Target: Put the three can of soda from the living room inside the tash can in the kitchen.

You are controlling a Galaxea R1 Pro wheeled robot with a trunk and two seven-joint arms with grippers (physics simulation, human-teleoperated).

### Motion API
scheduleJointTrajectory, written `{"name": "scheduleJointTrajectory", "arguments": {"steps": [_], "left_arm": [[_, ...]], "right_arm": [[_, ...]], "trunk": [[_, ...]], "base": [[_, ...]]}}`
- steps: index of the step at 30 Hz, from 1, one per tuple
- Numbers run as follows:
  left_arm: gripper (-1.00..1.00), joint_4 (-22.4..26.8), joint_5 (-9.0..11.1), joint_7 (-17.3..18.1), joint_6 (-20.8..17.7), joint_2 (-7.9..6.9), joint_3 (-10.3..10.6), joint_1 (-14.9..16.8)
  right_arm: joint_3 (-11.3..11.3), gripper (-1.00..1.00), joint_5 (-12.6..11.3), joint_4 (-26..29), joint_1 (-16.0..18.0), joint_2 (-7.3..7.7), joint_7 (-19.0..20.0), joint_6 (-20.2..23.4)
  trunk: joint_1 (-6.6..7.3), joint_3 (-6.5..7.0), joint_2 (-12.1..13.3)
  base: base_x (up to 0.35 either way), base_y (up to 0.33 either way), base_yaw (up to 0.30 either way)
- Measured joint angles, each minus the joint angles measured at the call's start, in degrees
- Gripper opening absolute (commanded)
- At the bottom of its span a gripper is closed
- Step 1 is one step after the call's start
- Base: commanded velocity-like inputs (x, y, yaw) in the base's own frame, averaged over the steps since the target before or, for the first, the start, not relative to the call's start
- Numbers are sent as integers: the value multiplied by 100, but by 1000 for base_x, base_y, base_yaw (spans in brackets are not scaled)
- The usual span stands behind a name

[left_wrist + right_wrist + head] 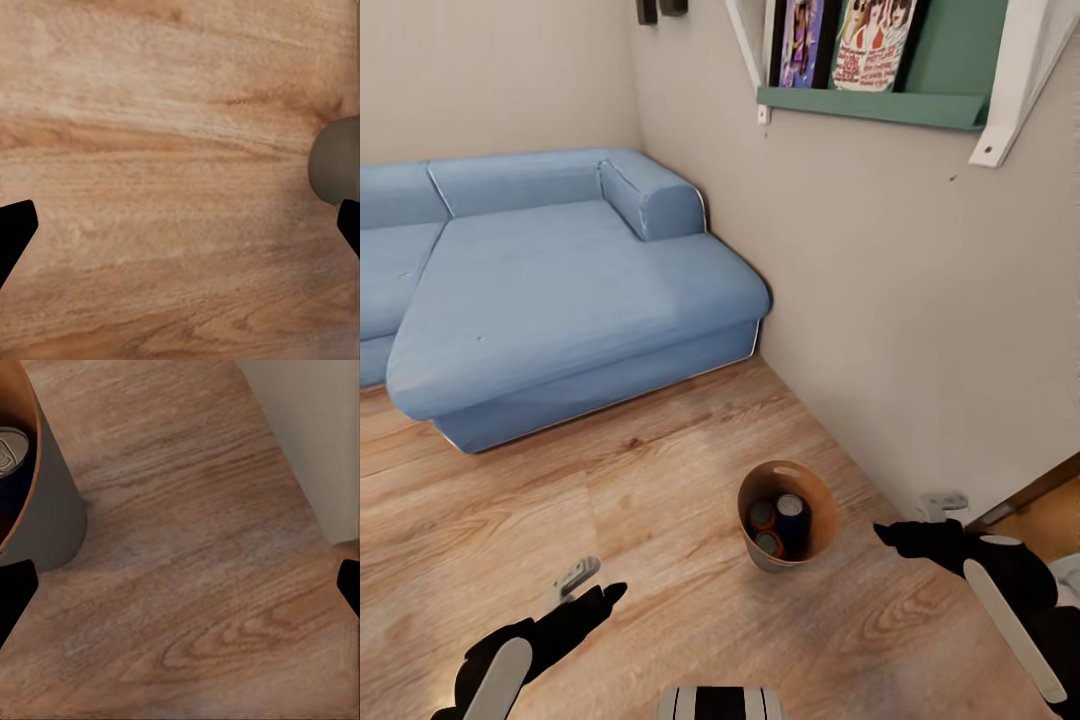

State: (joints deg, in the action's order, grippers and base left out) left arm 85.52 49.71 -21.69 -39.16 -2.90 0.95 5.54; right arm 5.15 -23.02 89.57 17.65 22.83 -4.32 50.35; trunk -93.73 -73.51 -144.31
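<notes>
Right claw [890, 532] spread and empty, hanging just beside the tash can [760, 550], on the wall side of it. Left claw [595, 590] likewise spread, empty, farther from the can, toward the sofa [560, 300]. Can upright on the wood floor [510, 520], three cans of soda [780, 525] standing inside. Judged nearer arm: right, the can lying straight across from its fingertips.

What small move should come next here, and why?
Probably close in on the trash can with both grippers to lift it. It stands on the wood floor beside the blue sofa, not in a kitchen, with the three soda cans already inside. The left gripper and right gripper flank it, open and empty.
</notes>
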Motion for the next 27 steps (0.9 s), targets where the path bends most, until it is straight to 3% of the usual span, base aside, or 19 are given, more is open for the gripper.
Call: {"name": "scheduleJointTrajectory", "arguments": {"steps": [2,6,7,9,14,26,27], "left_arm": [[100,-41,-8,1,89,-6,5,0],[100,-148,-6,5,251,-17,27,0],[100,-189,-5,8,285,-17,31,-1],[100,-250,-5,15,306,-16,34,0],[100,-404,-5,28,342,-10,38,0],[100,-370,-20,26,357,-6,78,0],[100,-236,-80,16,358,-4,181,-5]], "right_arm": [[-10,100,1,-92,-87,1,40,-4],[-25,100,9,-269,-296,96,620,-141],[-30,100,7,-331,-483,208,969,-522],[-48,100,3,-389,-692,271,1181,-1077],[-71,100,3,-720,-1014,326,1362,-2142],[-23,100,17,-1177,-1082,267,1344,-2427],[-12,100,21,-1311,-1077,256,1341,-2427]], "trunk": [[5,44,3],[15,133,8],[18,155,9],[23,199,12],[36,310,19],[67,576,35],[70,598,36]], "base": [[0,0,0],[0,0,0],[0,0,0],[0,0,0],[0,0,0],[0,0,0],[0,0,0]]}}
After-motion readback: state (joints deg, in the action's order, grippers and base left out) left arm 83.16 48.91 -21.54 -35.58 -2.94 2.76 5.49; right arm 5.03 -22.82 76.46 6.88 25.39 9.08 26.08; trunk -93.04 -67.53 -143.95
